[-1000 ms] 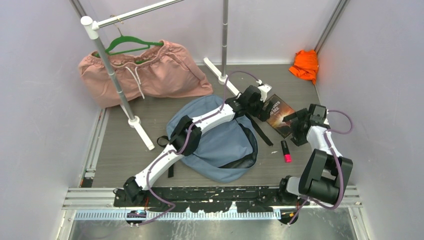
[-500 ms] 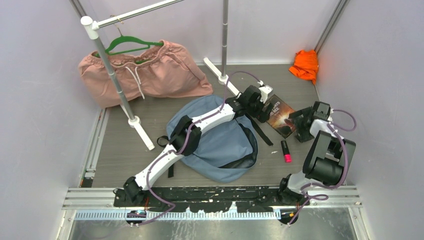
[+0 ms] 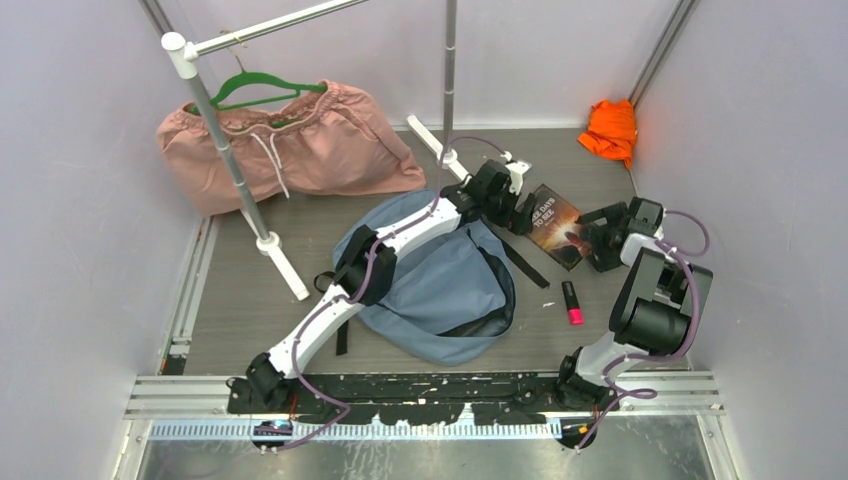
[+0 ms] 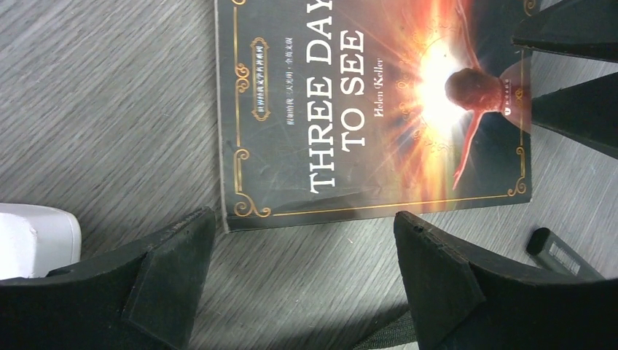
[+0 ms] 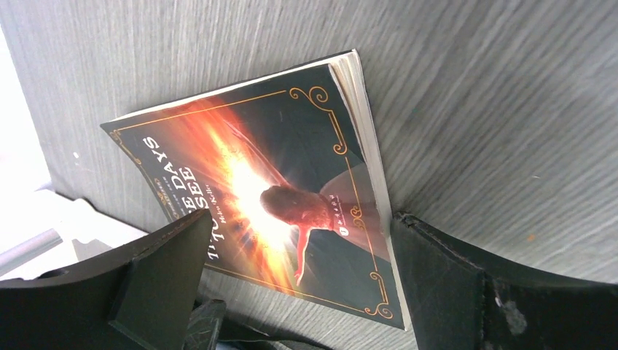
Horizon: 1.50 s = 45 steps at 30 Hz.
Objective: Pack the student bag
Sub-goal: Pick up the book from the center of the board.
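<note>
Left gripper (image 4: 302,226) and right gripper (image 5: 299,219) hover at opposite ends of the book (image 4: 379,109) (jaws wide apart, clasping nothing).

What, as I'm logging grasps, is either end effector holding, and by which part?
Nothing: left end effector and right end effector are both open, at opposite sides of the flat-lying dark paperback book.

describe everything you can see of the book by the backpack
A closed paperback, the book lies flat, cover up, on the grey wood-grain table, right of the blue backpack. Its dark cover has a gold ornamental border, an orange sunburst behind a figure, and the title THREE DAYS TO SEE. Pale page edges show on one side. The open left gripper and right gripper flank it, neither closed on it.
</note>
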Tool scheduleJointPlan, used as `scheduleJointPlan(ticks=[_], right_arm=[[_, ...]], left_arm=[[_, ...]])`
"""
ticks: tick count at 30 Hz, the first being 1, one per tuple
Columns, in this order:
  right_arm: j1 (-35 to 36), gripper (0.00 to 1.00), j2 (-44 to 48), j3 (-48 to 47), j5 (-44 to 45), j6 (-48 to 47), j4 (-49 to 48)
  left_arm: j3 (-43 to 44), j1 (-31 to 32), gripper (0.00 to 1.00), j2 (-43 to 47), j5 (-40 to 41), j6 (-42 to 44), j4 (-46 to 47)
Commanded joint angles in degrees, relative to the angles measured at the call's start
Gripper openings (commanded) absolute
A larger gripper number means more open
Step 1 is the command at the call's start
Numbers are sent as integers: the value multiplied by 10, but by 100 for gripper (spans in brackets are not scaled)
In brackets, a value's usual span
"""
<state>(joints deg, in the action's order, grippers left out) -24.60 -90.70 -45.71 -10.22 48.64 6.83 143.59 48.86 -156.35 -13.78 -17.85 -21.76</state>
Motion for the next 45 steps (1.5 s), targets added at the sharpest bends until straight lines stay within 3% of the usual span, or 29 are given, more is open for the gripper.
scheduleJointPlan(ticks=[1,15,20,27,29,45], right_arm=[[2,98,-20,10,-40,13,-21],[6,98,-34,10,-78,14,-37],[7,98,-52,7,-92,11,-36],[12,98,-64,3,-98,4,-34],[14,98,-67,3,-98,2,-32],[28,98,-75,5,-114,-7,-32]], left_arm=[[22,2,92,0,-34,-22,-12],[4,18,87,22,-123,-41,14],[-76,24,86,67,-167,-104,109],[-160,24,78,88,-258,-294,325],[-170,24,77,92,-256,-308,350],[-184,51,74,143,-262,-270,323]])
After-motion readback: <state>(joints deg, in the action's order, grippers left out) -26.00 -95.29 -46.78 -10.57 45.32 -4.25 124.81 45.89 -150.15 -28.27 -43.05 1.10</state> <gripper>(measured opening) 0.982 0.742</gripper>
